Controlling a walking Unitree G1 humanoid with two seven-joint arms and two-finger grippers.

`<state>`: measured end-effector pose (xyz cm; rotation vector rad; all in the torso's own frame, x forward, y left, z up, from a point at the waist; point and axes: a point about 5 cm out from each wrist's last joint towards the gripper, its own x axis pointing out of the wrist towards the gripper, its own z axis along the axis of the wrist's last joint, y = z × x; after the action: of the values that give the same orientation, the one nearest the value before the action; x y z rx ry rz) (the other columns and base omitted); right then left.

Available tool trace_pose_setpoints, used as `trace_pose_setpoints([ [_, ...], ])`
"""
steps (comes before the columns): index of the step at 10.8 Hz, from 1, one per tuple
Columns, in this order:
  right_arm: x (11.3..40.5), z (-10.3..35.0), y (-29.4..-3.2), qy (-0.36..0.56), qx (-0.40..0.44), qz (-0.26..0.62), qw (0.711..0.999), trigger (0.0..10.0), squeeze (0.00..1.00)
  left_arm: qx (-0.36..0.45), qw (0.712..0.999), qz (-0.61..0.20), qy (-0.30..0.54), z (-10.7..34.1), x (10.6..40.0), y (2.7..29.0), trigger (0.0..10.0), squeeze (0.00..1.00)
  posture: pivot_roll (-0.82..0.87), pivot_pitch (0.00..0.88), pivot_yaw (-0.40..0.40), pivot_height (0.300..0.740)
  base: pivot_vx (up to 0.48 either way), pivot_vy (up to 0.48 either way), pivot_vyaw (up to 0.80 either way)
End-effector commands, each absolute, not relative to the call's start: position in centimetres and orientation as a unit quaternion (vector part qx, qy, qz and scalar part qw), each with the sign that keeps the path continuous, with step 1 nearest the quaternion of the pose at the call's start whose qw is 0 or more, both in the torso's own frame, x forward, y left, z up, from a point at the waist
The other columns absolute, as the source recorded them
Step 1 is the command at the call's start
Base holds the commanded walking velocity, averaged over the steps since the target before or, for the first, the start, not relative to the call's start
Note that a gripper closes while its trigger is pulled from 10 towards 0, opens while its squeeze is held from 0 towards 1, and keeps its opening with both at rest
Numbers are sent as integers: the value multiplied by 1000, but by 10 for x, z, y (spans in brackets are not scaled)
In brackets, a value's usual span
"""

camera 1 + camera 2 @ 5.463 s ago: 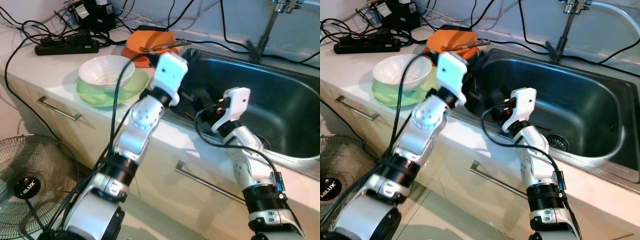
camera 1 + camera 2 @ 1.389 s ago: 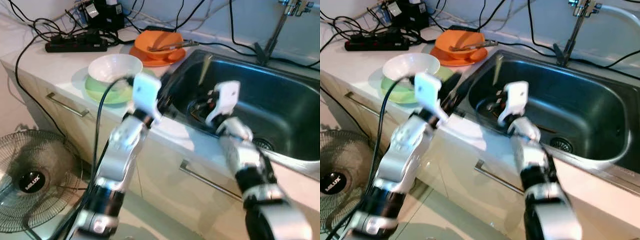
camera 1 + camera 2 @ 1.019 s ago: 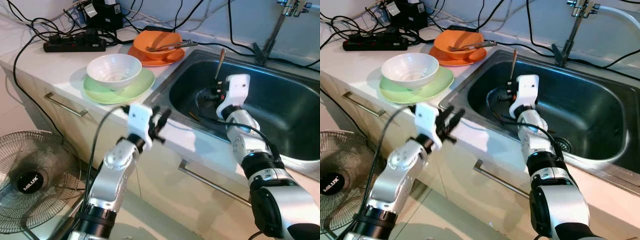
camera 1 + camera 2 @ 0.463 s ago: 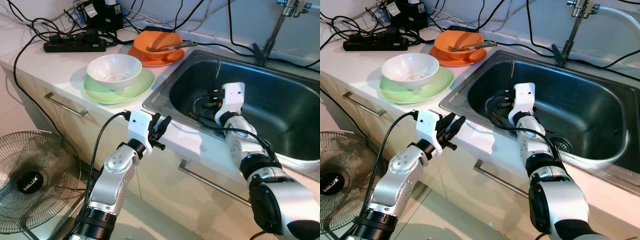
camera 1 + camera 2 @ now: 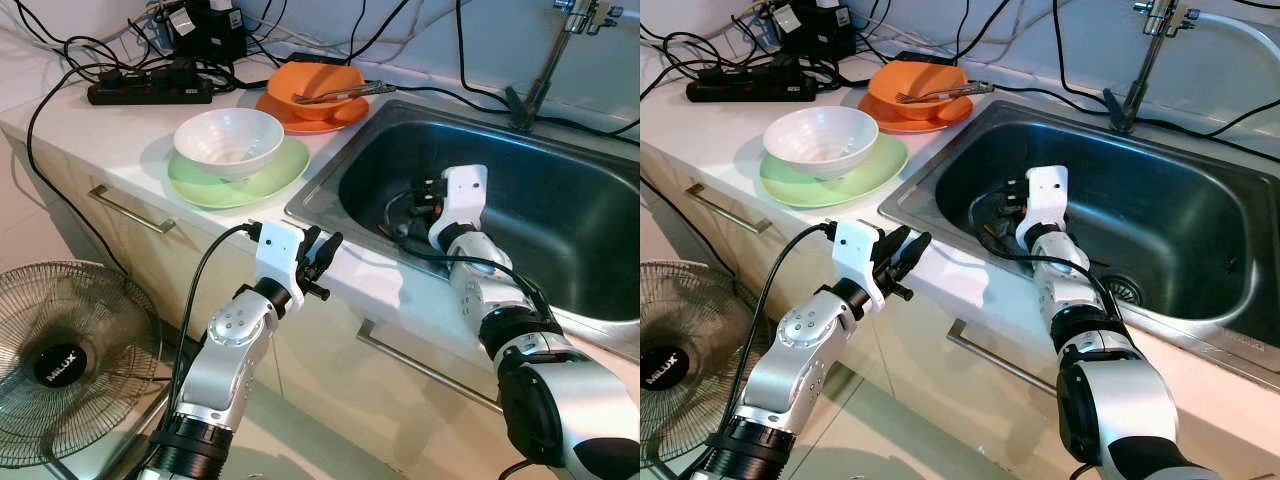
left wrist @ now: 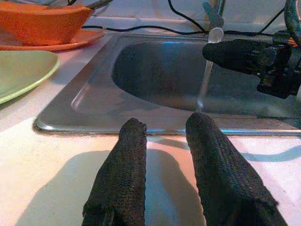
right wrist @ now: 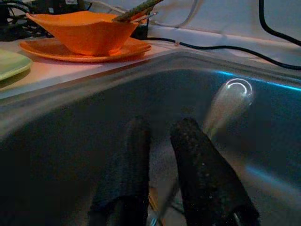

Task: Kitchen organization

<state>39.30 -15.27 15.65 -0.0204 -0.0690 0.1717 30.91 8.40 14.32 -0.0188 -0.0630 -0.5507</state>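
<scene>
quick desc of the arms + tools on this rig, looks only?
Both arms are silver with black bands at the joints and a white boxy wrist module. Each tool, left tool and right tool, has two long black fingers with a rough knit-like texture. A black cable runs along each arm.

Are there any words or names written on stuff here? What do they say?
"MILUX": on the round black hub of the floor fan, though it is small and a bit blurred, so the first letters are uncertain.
The labels on the black adapter at the back of the counter are too small to read.
</scene>
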Motion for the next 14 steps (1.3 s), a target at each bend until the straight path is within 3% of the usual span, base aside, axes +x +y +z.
trace_pose_setpoints([
  [1,394,156,-151,-29,-9,85,996,10000,0,-3,962,-271,-28,141,308,84,10000,0,197,79,-20,740,0,0,0],
  [14,395,162,-147,-47,-4,92,995,10000,0,-2,963,-268,-32,142,308,84,10000,0,196,77,-22,740,0,0,0],
])
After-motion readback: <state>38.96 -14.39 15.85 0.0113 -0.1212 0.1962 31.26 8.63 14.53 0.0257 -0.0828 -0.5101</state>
